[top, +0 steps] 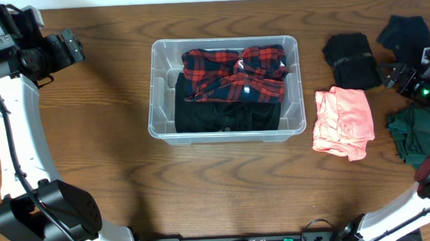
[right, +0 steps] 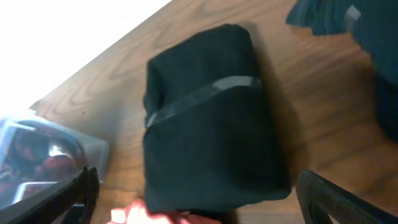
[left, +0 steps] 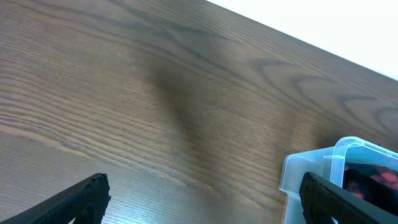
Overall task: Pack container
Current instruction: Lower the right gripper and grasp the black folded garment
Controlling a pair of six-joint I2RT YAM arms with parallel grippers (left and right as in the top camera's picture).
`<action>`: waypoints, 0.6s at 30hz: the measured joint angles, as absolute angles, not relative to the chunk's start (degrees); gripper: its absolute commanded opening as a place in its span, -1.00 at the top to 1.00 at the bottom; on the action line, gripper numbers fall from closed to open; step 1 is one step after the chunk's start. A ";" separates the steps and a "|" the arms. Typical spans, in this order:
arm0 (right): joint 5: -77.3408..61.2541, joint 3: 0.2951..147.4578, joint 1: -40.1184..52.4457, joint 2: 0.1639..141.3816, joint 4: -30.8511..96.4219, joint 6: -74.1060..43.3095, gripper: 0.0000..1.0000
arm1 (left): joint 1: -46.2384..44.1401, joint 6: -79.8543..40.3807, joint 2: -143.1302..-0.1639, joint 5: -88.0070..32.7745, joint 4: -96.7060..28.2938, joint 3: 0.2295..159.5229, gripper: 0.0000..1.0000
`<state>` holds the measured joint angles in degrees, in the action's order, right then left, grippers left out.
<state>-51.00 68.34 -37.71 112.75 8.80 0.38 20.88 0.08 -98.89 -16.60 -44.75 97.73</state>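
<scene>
The container (top: 152, 87) is a clear plastic bin at the table's middle. It holds a red plaid shirt (top: 233, 74) on top of a black garment (top: 226, 117). Its corner shows in the left wrist view (left: 311, 174) and the right wrist view (right: 93, 149). My left gripper (top: 72, 47) is open and empty above bare table left of the bin. My right gripper (top: 396, 78) is open, just right of a folded black garment (top: 350, 60), which fills the right wrist view (right: 211, 118) between the fingers' span.
A pink garment (top: 342, 122) lies right of the bin; its edge shows in the right wrist view (right: 143, 214). A dark green garment (top: 415, 135) and a dark teal one (top: 406, 32) lie at the far right. The table's far edge is close behind.
</scene>
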 measured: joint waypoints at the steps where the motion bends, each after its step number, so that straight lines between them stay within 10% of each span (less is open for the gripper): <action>1: -50.98 68.36 -37.71 113.49 8.27 0.43 -0.98 | 20.88 0.08 -98.89 -16.60 -44.73 97.73 -0.96; 18: -49.60 68.53 -37.15 122.43 0.30 -0.23 -0.46 | 20.88 0.08 -98.89 -16.62 -44.73 97.73 -0.96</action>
